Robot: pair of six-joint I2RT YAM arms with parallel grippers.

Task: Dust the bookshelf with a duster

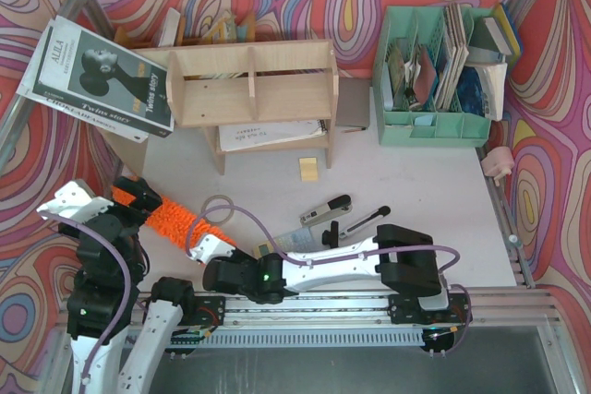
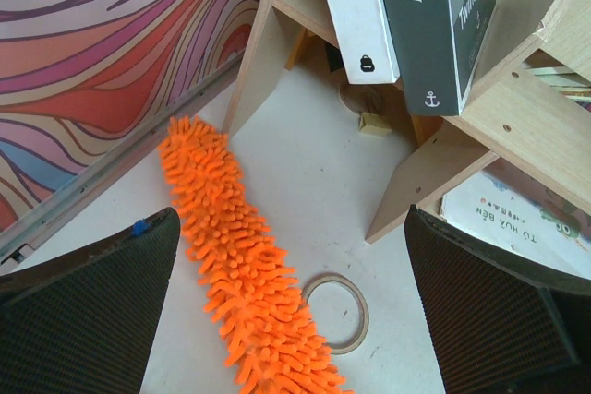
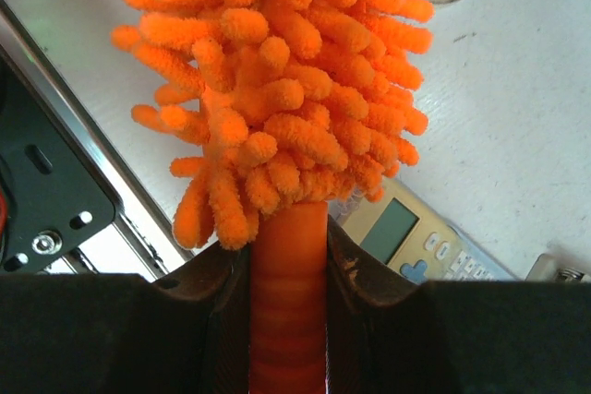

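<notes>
The light plywood bookshelf (image 1: 249, 85) stands at the back of the table; its legs and lower tier also show in the left wrist view (image 2: 517, 108). The orange fluffy duster (image 1: 180, 221) lies slanted low over the table at the front left. My right gripper (image 1: 214, 251) is shut on the duster's orange handle (image 3: 288, 292), just behind the fluffy head (image 3: 286, 71). My left gripper (image 1: 140, 198) is open and hovers above the duster's far end; the brush (image 2: 240, 265) lies well below its spread fingers (image 2: 92, 302) without touching them.
A mint-green file organiser (image 1: 434, 71) stands at the back right. A magazine (image 1: 102, 76) leans on the shelf's left side. A tape ring (image 2: 342, 311), a stapler (image 1: 323, 212), a calculator (image 3: 406, 232) and a yellow note pad (image 1: 308, 168) lie on the table.
</notes>
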